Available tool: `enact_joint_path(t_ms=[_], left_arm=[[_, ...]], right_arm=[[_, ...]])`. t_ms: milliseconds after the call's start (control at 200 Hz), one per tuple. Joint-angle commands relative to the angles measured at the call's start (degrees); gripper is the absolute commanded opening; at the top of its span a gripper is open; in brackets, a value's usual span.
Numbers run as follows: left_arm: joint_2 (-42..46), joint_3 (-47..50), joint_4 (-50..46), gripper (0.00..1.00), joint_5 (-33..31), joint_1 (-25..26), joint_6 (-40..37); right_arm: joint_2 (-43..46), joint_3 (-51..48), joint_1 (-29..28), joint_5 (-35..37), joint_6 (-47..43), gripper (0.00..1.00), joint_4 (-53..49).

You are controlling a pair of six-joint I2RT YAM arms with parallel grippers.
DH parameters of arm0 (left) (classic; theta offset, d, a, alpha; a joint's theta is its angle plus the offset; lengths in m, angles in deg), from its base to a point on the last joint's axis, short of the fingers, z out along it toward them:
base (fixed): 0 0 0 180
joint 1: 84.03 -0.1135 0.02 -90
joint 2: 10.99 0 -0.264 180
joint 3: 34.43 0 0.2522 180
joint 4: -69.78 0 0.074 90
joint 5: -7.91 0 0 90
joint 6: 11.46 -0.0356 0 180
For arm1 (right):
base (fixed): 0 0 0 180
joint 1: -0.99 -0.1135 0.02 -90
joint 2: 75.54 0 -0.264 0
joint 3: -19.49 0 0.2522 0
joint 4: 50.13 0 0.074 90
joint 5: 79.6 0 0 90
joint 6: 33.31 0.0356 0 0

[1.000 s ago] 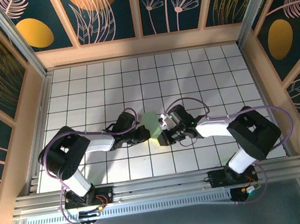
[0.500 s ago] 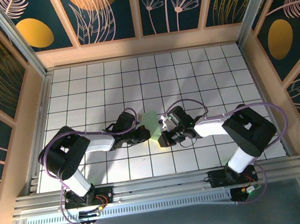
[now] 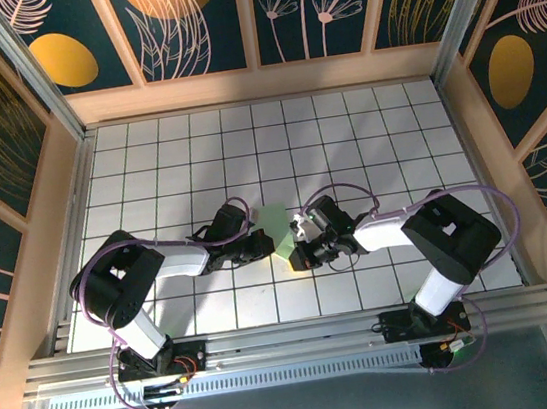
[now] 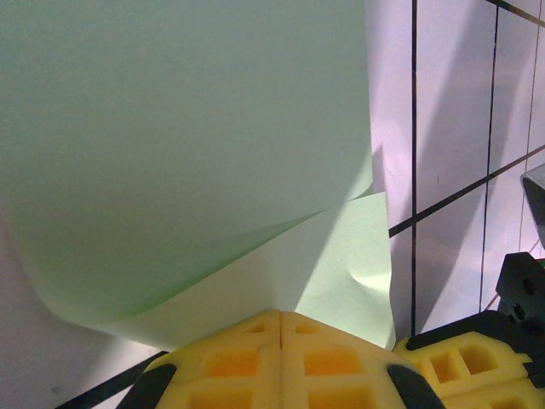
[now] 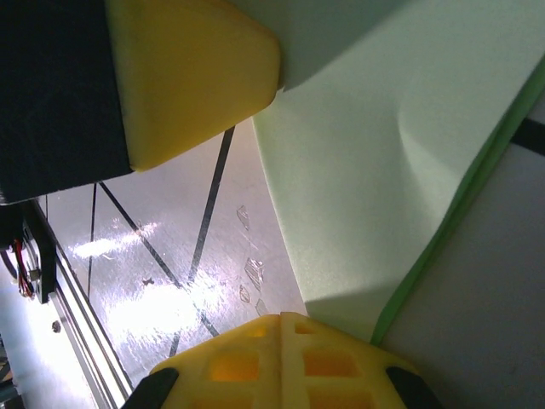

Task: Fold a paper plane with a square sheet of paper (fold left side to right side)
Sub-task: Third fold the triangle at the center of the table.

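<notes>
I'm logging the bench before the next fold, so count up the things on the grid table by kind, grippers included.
Light green paper sheet: 1
Grippers: 2, the left gripper and the right gripper, both shut
Total: 3

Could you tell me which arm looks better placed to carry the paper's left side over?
Left, probably: the left gripper is shut on the edge of the square sheet of paper, whose flap curls up above it.
</notes>
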Motion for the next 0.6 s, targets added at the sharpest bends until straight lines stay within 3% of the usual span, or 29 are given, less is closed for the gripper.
enact_joint_path(t_ms=[0,430,596], left_arm=[[-2.6,1.6,-5.8,0.00,-5.0,-0.2,-0.1],[-2.5,1.4,-6.0,0.00,-4.9,-0.2,-0.2],[-2.2,1.4,-6.1,0.00,-5.1,-0.1,-0.3]], right_arm=[[-0.7,-1.8,0.2,-0.9,1.1,0.00,-0.9],[9.4,0.4,1.0,-3.1,0.7,0.00,-4.7],[7.0,2.3,1.2,-2.1,1.3,0.00,-2.5]])
